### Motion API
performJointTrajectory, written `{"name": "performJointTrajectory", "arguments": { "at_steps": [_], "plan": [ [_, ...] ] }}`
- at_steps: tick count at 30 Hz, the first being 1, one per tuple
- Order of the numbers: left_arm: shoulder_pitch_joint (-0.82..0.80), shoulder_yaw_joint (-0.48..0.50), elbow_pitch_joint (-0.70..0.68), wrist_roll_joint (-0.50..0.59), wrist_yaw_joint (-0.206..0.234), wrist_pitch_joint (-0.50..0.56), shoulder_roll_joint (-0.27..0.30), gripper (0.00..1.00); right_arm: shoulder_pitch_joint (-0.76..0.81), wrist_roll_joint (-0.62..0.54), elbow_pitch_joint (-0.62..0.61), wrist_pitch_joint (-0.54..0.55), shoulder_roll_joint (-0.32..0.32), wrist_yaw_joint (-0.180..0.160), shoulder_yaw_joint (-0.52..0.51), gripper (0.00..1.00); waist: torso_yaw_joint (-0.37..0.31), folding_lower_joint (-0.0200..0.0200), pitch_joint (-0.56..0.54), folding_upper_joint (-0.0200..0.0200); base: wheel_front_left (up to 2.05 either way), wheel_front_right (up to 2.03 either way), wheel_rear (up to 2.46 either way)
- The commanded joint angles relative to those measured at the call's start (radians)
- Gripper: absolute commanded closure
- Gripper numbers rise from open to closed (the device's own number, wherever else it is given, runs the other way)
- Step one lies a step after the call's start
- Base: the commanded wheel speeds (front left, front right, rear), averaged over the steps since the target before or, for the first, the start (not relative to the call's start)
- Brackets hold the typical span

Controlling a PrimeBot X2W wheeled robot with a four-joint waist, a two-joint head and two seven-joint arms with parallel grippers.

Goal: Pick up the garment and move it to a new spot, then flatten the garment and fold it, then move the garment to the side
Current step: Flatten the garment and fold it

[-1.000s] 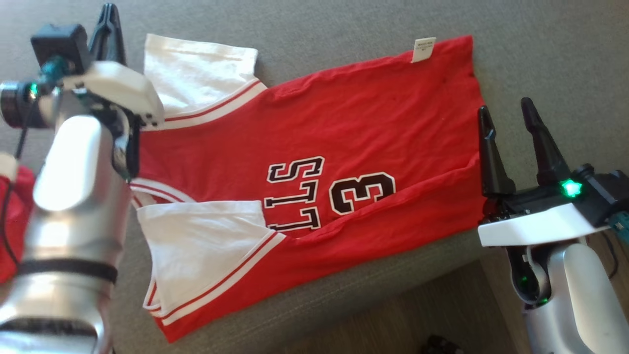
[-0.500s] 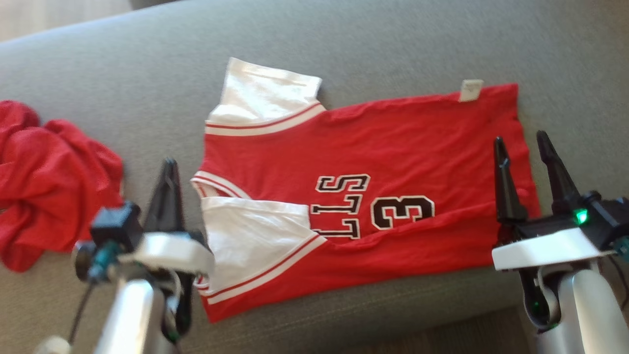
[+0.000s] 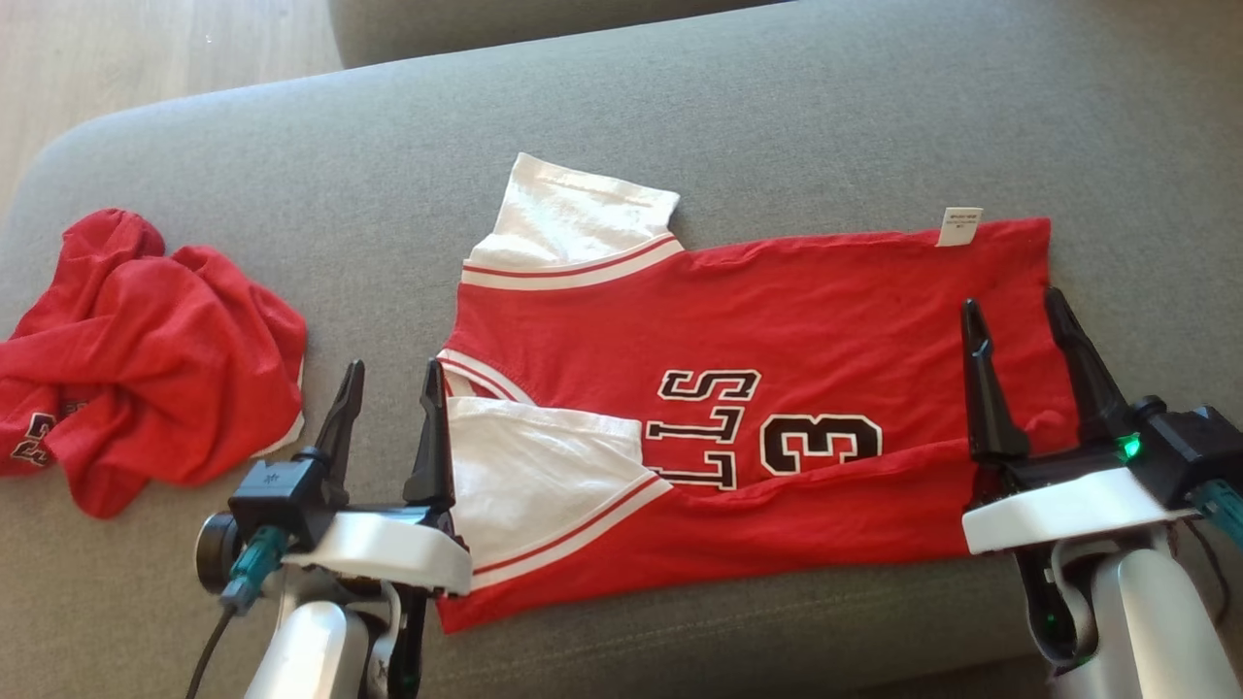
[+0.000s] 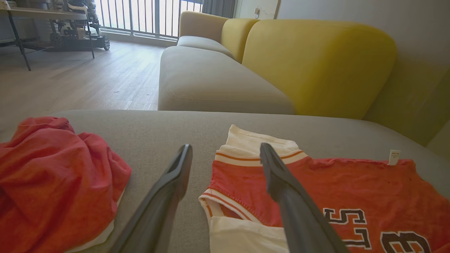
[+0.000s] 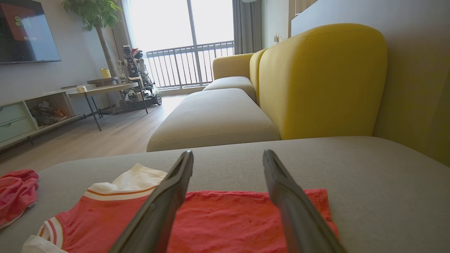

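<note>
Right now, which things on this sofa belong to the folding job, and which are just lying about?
In the job:
red and white jersey, spread flat, near edge folded over
left gripper, open beside its sleeve
right gripper, open at its hem end

Lying about:
crumpled red garment
yellow backrest
side table

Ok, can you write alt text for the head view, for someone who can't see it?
A red jersey with white sleeves lies flat on a grey sofa cushion, its near edge folded over. The left tool and right tool stand open at its two ends, and a crumpled red garment lies further left.
</note>
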Motion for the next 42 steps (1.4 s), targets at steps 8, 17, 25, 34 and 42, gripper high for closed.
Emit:
{"name": "performJointTrajectory", "arguments": {
  "at_steps": [8, 17, 25, 34, 42],
  "plan": [
    [-0.037, 0.035, -0.030, -0.001, 0.017, -0.008, 0.001, 0.00, -0.013, 0.017, -0.028, -0.009, 0.000, 0.000, 0.028, 0.00, -0.042, 0.0000, 0.027, 0.0000, 0.00, 0.00, 0.00],
    [-0.224, 0.023, 0.233, 0.071, 0.043, 0.036, 0.036, 0.00, -0.050, 0.034, -0.032, -0.009, 0.000, 0.000, 0.065, 0.00, -0.145, 0.0000, 0.128, 0.0000, 0.00, 0.00, 0.00],
    [-0.434, 0.051, 0.357, 0.096, 0.055, 0.073, 0.101, 0.00, -0.064, 0.056, -0.033, -0.009, 0.000, 0.000, 0.073, 0.00, -0.236, 0.0000, 0.204, 0.0000, 0.00, 0.00, 0.00],
    [-0.648, 0.060, 0.527, 0.119, 0.033, 0.206, 0.207, 0.00, -0.075, 0.085, -0.033, -0.009, 0.000, 0.000, 0.096, 0.00, -0.332, 0.0000, 0.267, 0.0000, 0.00, 0.00, 0.00],
    [-0.770, 0.041, 0.669, 0.129, -0.019, 0.216, 0.267, 0.00, -0.082, 0.109, -0.049, -0.009, 0.000, 0.000, 0.120, 0.00, -0.364, 0.0000, 0.298, 0.0000, 0.00, 0.00, 0.00]
  ]
}}
